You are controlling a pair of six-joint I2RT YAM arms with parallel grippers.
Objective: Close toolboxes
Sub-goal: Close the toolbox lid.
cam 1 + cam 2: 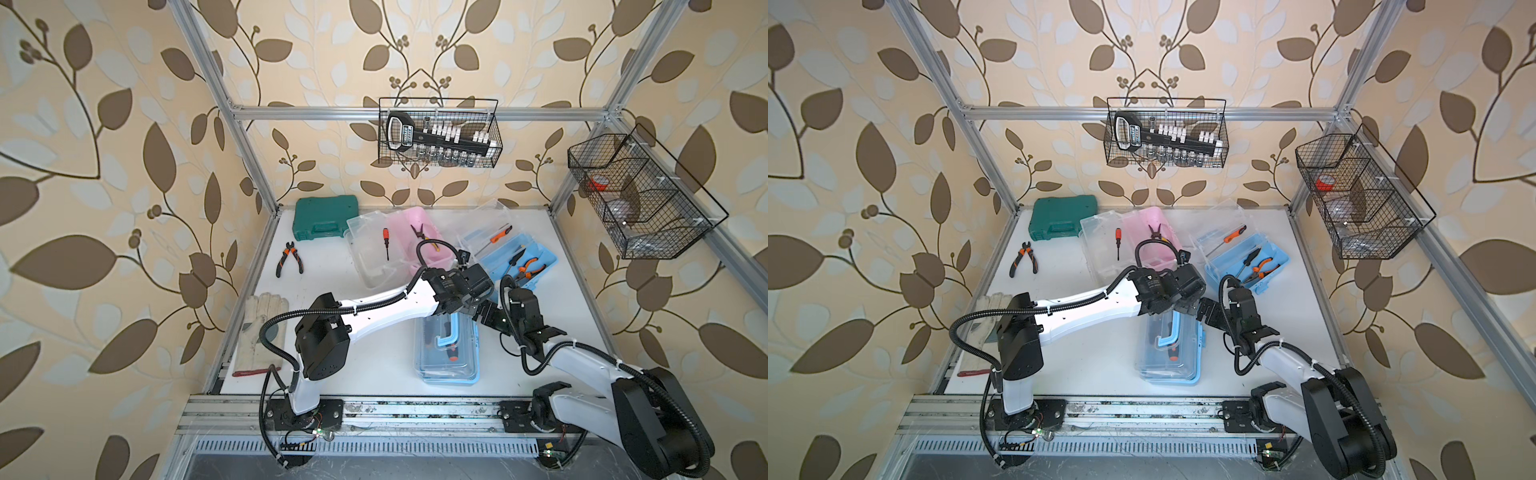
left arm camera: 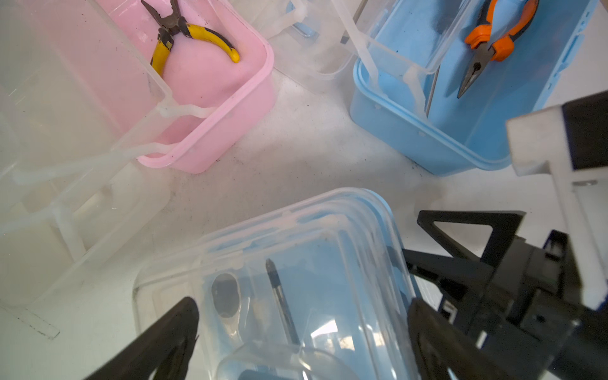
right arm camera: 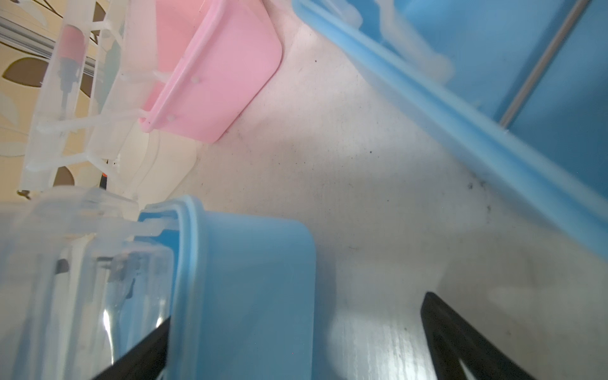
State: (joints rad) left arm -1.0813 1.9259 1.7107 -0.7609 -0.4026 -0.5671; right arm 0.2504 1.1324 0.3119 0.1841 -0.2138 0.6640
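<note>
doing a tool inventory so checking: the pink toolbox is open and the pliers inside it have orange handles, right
Not quite. The pliers in the pink toolbox have yellow handles, not orange, as the left wrist view shows. The box is open, as you say. The orange-handled pliers lie in the open blue toolbox.
</note>
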